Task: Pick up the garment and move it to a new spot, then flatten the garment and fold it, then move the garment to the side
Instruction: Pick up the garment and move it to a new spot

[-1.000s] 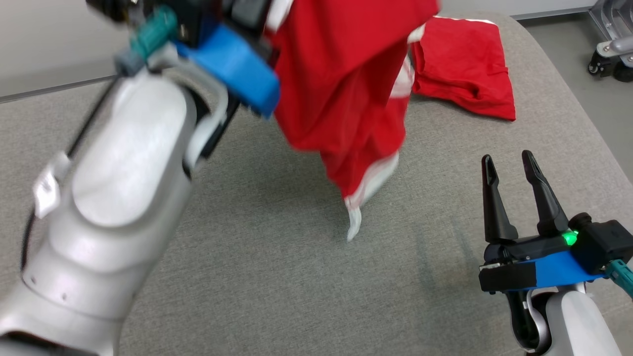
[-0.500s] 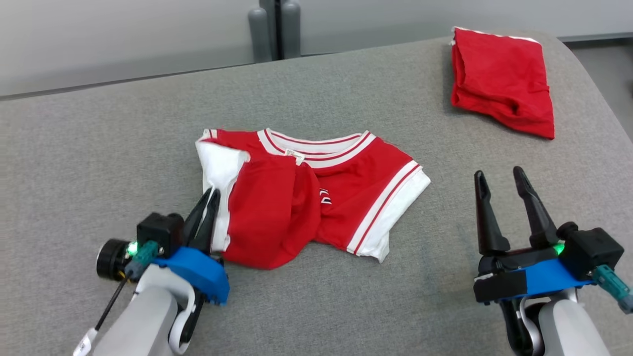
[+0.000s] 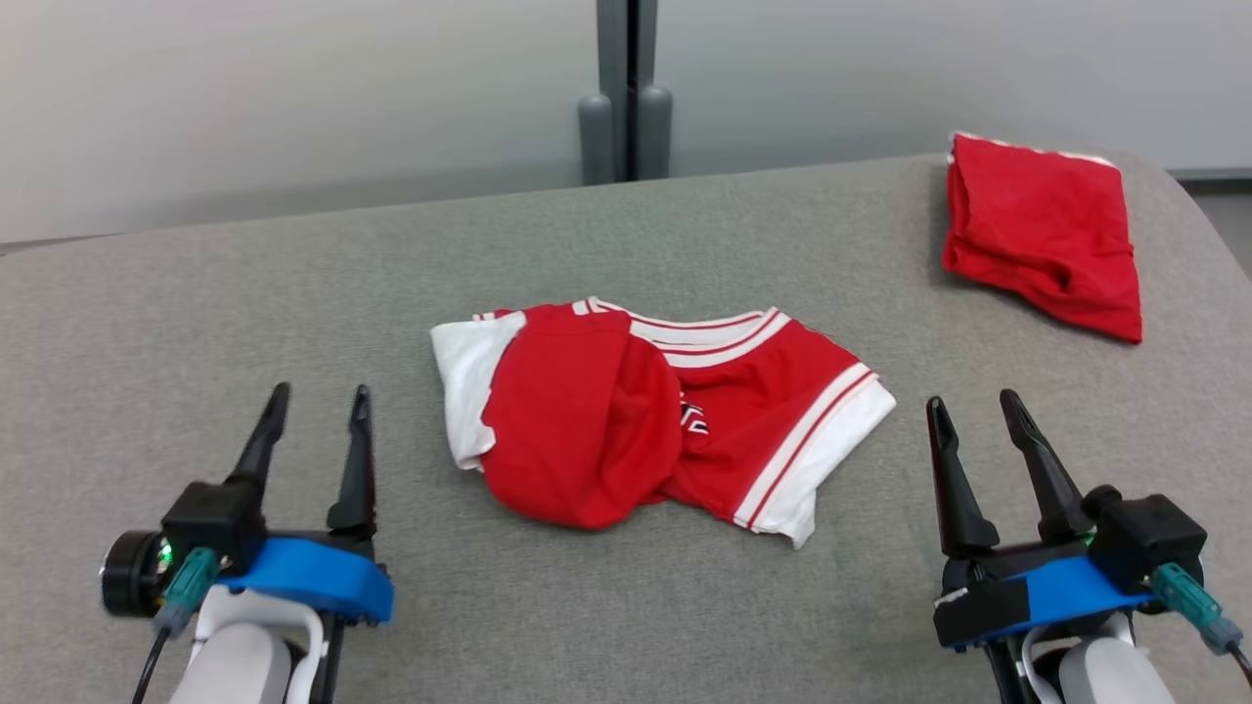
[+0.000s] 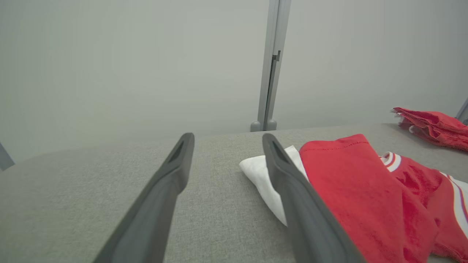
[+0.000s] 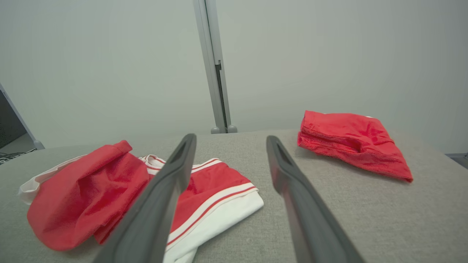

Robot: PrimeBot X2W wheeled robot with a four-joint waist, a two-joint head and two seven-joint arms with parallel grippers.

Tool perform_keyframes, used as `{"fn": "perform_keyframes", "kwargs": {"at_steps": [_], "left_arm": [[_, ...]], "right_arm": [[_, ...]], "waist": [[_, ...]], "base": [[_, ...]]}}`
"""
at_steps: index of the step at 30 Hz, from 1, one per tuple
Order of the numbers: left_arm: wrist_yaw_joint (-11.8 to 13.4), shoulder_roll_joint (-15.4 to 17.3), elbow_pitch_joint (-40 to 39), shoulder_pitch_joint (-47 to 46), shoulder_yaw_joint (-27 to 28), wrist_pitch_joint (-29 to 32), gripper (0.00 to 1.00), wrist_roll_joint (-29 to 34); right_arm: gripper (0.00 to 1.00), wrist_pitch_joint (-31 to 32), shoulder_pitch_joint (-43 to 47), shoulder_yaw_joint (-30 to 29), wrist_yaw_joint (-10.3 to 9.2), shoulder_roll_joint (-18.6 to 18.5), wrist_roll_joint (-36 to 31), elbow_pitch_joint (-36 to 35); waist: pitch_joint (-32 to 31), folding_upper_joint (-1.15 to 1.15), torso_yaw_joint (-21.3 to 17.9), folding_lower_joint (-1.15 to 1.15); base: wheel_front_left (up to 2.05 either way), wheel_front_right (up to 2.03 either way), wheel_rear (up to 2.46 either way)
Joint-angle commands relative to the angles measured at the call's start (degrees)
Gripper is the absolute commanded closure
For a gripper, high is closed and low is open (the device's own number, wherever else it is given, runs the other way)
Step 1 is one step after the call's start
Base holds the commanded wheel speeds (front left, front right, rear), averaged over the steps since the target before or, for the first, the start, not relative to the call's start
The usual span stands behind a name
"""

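Nearest, the left gripper and right gripper sit low over the grey padded table, each with its fingers spread wide and nothing between them. Between the two and a little farther on, touching neither, lies the red-and-white garment. It is crumpled, its long axis running left to right and its collar seemingly toward the far edge. Beyond, at the far right, sits a folded red cloth.

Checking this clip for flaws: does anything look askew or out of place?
The red-and-white garment lies crumpled on the grey surface, a red flap folded over its front. The folded red cloth looks fine.
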Motion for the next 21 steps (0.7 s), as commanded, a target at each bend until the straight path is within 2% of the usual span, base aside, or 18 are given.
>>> {"fn": "perform_keyframes", "kwargs": {"at_steps": [1,11,21], "left_arm": [[-0.05,-0.26,-1.28,2.0,1.64,-0.24,0.0,1.15],[-1.64,-4.47,-9.82,12.62,13.04,-0.24,0.0,9.97],[-4.57,-9.14,-10.48,17.91,19.83,-0.25,0.0,14.13]], "right_arm": [[0.0,-0.2,1.18,-0.26,0.01,-0.13,0.1,0.3],[0.0,-0.2,4.14,-1.34,0.01,-0.11,0.6,1.94],[0.0,-0.21,6.78,-2.18,0.01,-0.14,0.88,3.94]], "waist": [[-0.4,0.0,0.63,0.0],[-3.33,0.0,5.1,0.0],[-5.16,0.0,7.15,0.0]], "base": [[0.0,0.0,0.0],[0.0,0.0,0.0],[0.0,0.0,0.0]]}}
